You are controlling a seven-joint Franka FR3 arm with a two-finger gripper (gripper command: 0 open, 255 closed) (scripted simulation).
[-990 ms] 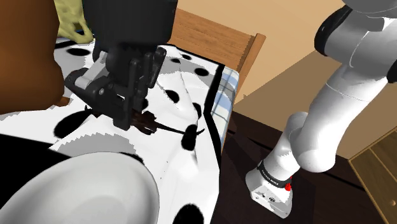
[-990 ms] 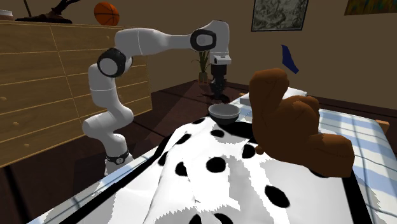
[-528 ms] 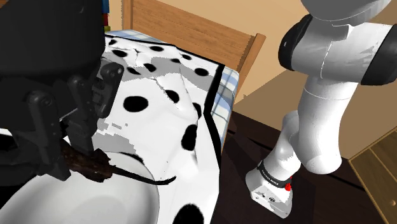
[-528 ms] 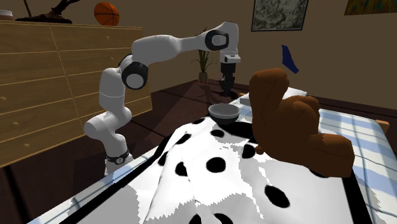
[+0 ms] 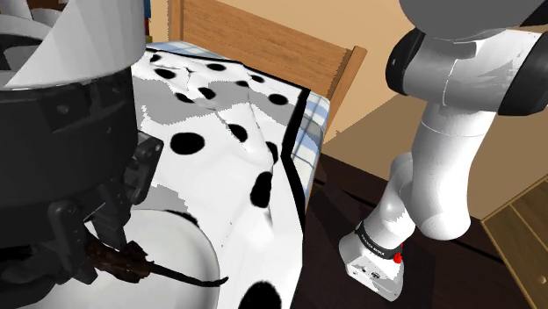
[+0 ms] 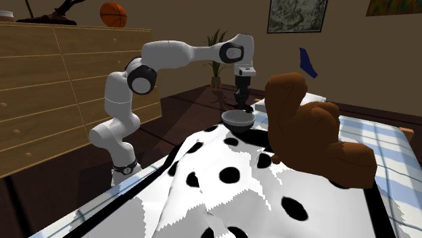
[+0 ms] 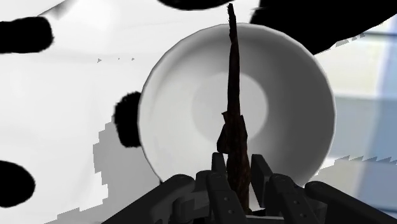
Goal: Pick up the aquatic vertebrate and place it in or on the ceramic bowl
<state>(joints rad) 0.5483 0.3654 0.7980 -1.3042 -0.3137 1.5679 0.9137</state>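
Jaws are clamped on the fish. In the wrist view both black fingers press against its dark brown body with no gap showing. The fish is thin and dark, with a long whip-like tail. It's off the bed, hanging from the jaws right over the bowl, and the tail runs across the middle of the bowl and out past the far rim. In the shoulder view the fish is at the fingertips above the bowl, with the tail sticking out sideways over the rim toward that view's right. Can't tell if any part of it touches the bowl. The bowl is plain white-grey and upright, with nothing lying in it. It sits on the spotted blanket close to an edge of the bed, at the blanket's border, just beside a strip of bare blue-checked sheet. In the second exterior view the arm reaches over from the floor side and the wrist points straight down, with the jaws just above the bowl. A brown teddy bear sits on the bed near the bowl, not touching it. The blanket is white with black spots and a bit rumpled. There's a wooden headboard at the far end in the shoulder view. A wooden dresser stands along the wall behind the arm with a basketball on top. A potted plant is in the corner and a framed picture hangs on the wall.
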